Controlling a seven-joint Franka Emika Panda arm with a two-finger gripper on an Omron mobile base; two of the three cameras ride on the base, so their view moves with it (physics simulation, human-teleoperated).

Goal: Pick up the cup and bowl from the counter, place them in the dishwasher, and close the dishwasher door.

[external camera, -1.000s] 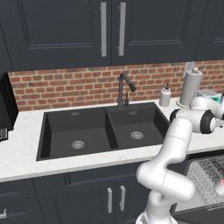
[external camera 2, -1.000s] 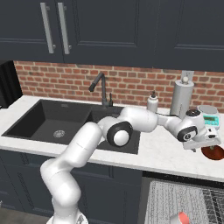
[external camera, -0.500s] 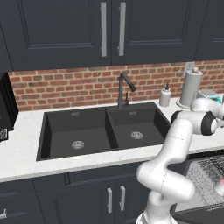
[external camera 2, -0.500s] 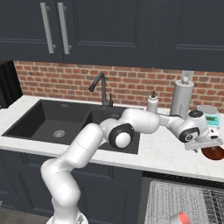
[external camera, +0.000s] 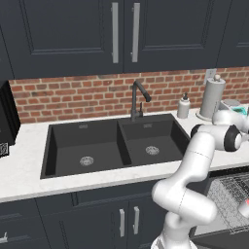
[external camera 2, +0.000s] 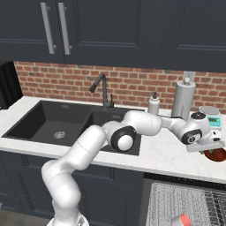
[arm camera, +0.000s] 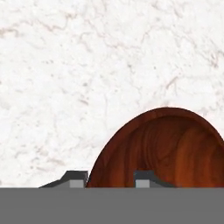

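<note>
The gripper (arm camera: 109,178) is straddling the rim of the wooden bowl (arm camera: 166,148) sitting on the counter (arm camera: 65,65), jaws partly closed, grip uncertain; gripping thin rim is risking slipping.

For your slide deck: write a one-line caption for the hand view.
Gripper straddles the rim of a reddish wooden bowl on the white counter.
</note>
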